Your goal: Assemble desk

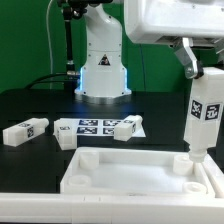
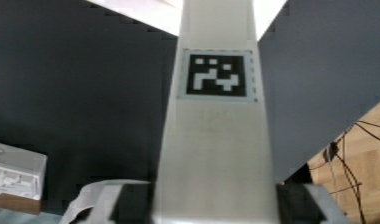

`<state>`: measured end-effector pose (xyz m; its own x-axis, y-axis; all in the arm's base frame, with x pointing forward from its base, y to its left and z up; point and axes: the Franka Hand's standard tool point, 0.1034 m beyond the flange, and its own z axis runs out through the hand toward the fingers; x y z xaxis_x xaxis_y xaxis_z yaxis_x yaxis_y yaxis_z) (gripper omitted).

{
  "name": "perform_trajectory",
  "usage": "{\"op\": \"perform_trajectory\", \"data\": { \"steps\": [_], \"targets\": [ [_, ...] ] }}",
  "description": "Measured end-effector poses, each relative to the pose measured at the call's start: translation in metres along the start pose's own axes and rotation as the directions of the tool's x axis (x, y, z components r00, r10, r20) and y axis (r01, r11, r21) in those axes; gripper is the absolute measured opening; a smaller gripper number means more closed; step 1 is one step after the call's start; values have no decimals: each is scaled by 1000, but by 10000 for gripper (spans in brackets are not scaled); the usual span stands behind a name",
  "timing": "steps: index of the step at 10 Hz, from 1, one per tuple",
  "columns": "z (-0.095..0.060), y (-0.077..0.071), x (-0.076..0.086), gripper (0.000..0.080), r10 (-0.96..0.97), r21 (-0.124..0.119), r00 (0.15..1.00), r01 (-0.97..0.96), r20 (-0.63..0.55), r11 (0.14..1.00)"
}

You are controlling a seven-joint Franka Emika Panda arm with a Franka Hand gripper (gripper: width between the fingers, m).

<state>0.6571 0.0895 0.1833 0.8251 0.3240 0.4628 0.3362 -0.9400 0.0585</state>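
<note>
The two-finger gripper (image 1: 198, 70) is closed on a white plastic block leg (image 1: 205, 112) with black-and-white square tags. It grips the leg by its upper end and holds it upright. In the wrist view the finger pads (image 2: 112, 203) press against the sides of this leg (image 2: 217, 120), which runs away from the camera with one tag facing it.

The leg's lower end hangs above the white plastic tray-like tabletop (image 1: 120, 185), near the far corner on the exterior view's right, where a corner socket would sit. The tabletop lies flat at the front of the black table (image 1: 30, 105), raised rim upward. The leg is not in the socket yet.

By my reading the assembly is at its first leg. No corner of the tabletop carries one.

- A second white leg (image 1: 25, 130) lies on its side on the table at the exterior view's left, well apart from the tabletop.
- A third white leg (image 1: 128, 127) lies on the marker board (image 1: 90, 126), just behind the tabletop.

What is left — fixing the held leg firmly, then fetching and fitting the loose ones.
</note>
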Motion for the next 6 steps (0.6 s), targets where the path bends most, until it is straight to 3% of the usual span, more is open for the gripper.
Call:
{"op": "perform_trajectory", "data": {
  "steps": [6],
  "targets": [
    [26,3,4,295,-3,6,1000,3,4,1000]
  ]
}}
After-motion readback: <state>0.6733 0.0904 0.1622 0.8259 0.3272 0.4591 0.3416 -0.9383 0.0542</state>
